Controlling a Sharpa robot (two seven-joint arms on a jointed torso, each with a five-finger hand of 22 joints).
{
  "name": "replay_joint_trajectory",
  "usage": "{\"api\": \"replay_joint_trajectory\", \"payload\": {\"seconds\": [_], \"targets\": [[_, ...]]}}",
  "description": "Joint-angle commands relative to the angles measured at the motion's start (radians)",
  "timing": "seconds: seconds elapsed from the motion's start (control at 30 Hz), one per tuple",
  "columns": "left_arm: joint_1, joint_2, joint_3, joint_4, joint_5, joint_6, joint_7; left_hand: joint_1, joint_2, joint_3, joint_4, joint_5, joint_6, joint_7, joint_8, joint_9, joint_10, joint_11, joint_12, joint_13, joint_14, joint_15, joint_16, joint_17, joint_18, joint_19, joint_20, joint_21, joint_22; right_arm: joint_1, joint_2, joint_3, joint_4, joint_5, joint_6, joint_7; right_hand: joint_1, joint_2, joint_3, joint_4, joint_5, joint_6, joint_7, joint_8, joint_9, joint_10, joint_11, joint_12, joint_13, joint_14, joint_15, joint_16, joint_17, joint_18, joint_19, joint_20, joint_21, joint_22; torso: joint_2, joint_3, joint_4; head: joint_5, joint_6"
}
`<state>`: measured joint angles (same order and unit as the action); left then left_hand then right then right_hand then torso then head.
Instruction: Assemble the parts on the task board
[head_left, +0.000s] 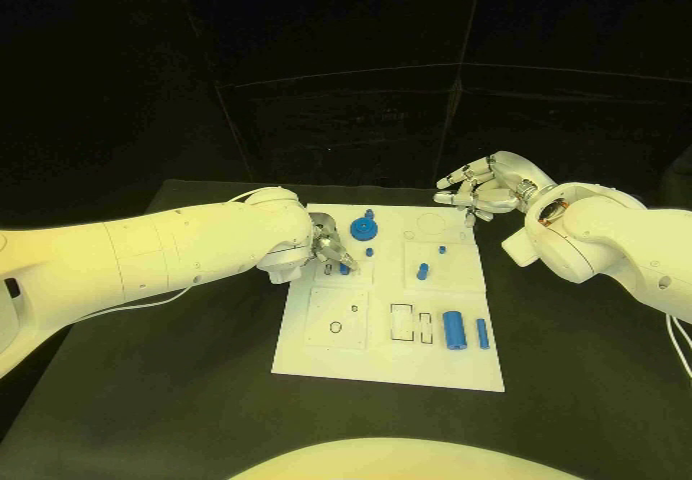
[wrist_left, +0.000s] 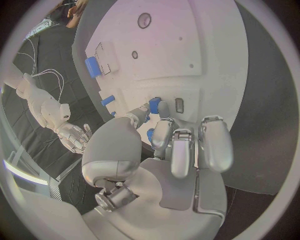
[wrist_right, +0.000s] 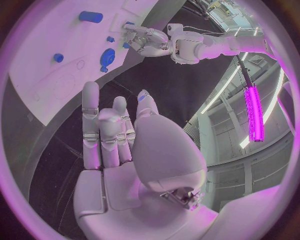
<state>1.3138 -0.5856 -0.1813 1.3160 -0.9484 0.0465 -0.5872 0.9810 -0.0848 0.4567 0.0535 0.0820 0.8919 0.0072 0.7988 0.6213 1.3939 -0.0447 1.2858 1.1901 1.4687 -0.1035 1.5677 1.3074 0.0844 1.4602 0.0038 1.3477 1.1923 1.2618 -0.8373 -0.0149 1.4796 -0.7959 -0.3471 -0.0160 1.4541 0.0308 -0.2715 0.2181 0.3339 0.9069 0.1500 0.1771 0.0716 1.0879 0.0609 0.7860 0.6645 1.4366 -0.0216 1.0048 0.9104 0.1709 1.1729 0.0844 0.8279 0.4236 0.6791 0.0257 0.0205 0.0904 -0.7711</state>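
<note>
The white task board lies mid-table. My left hand hovers over its upper left area, and thumb and finger pinch a small blue part just above the board beside a narrow slot. A blue gear and a small blue peg stand just beyond that hand. A blue cylinder and a blue bar lie at the board's near right. My right hand hangs past the board's far right corner, fingers part-closed, holding nothing.
More small blue pieces stand on the board's right half. Rectangular cutouts and an oval hole sit in the near half. Black table surrounds the board. A black backdrop rises behind.
</note>
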Motion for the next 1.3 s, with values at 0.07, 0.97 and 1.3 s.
{"api": "replay_joint_trajectory", "payload": {"seconds": [0.07,0.97,1.3], "targets": [[0.001,0.005,0.0,-0.006,-0.006,0.01,-0.005,-0.004,0.004,-0.014,0.001,-0.006,-0.002,0.008,-0.002,-0.001,0.002,-0.009,0.006,0.001,0.102,-0.007,0.003,0.263,-0.014,0.003,-0.004,0.003,0.002,0.002,0.0,0.001,0.002,-0.002,0.005,0.005,-0.008,0.003,-0.007,0.001,-0.008,-0.008,-0.001,0.006,-0.001,-0.006,0.0,0.004,-0.002,0.003,0.003,-0.007,-0.001,0.013,0.007,0.0,-0.005,-0.002,-0.001,-0.0002,0.0003,0.0,0.001],[0.007,-0.036,0.008,0.026,-0.006,-0.03,-0.007,-0.032,-0.027,-0.323,0.117,-0.035,0.009,-0.001,0.004,-0.005,0.011,-0.017,0.017,0.012,0.102,-0.015,0.003,0.263,-0.017,0.01,-0.012,0.012,0.024,0.002,0.005,0.001,-0.006,-0.002,0.011,0.004,-0.023,-0.001,-0.027,0.013,-0.048,-0.011,0.001,0.009,-0.001,-0.01,0.002,0.014,-0.004,0.0,0.005,-0.013,0.002,0.013,0.007,0.002,-0.012,-0.005,-0.001,-0.0021,0.0015,-0.004,-0.003],[0.046,-0.078,0.084,0.045,0.012,0.011,0.009,0.048,0.005,-0.384,0.128,-0.034,-0.072,0.028,-0.057,-0.038,-0.021,0.008,-0.014,-0.029,0.102,0.003,0.003,0.263,-0.009,-0.008,-0.002,-0.025,-0.029,0.002,0.008,0.0,-0.017,-0.002,0.011,0.005,-0.025,-0.001,-0.029,0.015,-0.05,-0.012,0.001,0.009,-0.001,-0.01,0.003,0.015,-0.004,0.0,0.005,-0.015,0.001,0.013,0.007,0.003,-0.012,-0.005,-0.001,-0.0019,-0.0002,-0.005,0.005]]}}
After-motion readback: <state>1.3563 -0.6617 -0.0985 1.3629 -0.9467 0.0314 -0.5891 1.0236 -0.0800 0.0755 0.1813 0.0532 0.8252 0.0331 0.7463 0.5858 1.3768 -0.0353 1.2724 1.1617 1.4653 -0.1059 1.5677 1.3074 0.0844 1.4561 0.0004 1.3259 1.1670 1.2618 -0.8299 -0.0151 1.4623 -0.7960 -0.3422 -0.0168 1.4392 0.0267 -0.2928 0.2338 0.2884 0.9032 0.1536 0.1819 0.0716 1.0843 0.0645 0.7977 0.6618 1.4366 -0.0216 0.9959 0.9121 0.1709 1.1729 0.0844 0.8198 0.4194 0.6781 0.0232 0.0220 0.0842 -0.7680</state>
